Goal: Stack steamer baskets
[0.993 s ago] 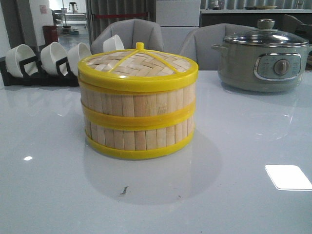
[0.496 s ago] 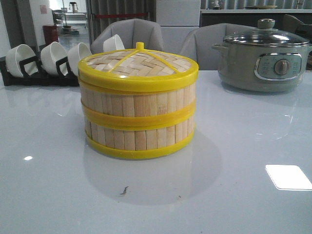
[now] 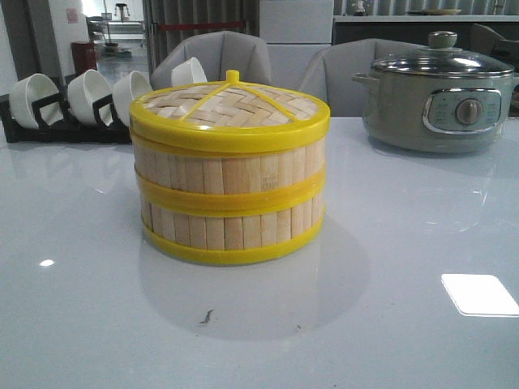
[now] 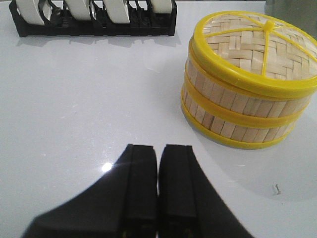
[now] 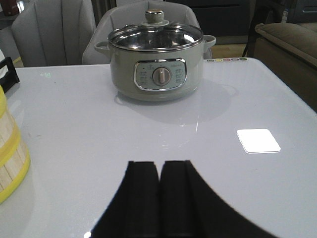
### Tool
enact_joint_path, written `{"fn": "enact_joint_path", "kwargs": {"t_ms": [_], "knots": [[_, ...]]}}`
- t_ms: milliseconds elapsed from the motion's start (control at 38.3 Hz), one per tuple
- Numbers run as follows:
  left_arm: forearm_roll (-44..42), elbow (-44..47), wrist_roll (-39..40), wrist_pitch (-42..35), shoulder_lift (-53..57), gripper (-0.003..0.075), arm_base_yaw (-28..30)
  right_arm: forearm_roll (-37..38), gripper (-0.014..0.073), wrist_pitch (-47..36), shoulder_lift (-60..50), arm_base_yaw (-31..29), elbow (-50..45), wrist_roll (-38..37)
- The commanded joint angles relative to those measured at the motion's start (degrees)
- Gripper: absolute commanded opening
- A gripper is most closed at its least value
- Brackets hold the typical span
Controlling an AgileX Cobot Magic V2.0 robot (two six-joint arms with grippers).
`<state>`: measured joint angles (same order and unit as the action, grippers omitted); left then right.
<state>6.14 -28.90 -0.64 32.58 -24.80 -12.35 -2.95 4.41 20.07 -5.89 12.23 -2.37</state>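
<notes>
Already stacked, steamer baskets [image 3: 229, 203] with lid [image 3: 229, 109] sit mid-frame on the table [image 3: 389, 308]. My left gripper [image 4: 158, 151] and right gripper [image 5: 158, 167] both pressed together, holding nothing. Pot [image 3: 438, 93] upper right, bowls [image 3: 85, 93] upper left.

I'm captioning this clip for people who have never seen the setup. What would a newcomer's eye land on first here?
First, the steamer baskets: two bamboo tiers with bright yellow rims, stacked under a woven lid at the middle of the glossy table. Next, the grey-green electric pot with a glass lid at the back right, and white bowls in a black rack at the back left. Both arms hang clear, jaws shut and empty.
</notes>
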Motion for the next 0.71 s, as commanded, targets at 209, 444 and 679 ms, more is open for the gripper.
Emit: {"fn": "enact_joint_path", "kwargs": {"t_ms": [209,444,679], "knots": [[-3.88,-1.62,0.64,-4.87,-0.26,0.0084,0.04,0.25,0.0019,-5.21,0.25,-0.45,1.72,0.07],[-4.70,-0.07,0.64,-12.42,2.75,0.0084,2.18,0.25,0.0019,-5.21,0.25,-0.45,1.72,0.07],[-4.21,10.61,0.27,-24.43,11.44,0.0085,5.00,0.25,0.0019,-5.21,0.25,-0.45,1.72,0.07]]}}
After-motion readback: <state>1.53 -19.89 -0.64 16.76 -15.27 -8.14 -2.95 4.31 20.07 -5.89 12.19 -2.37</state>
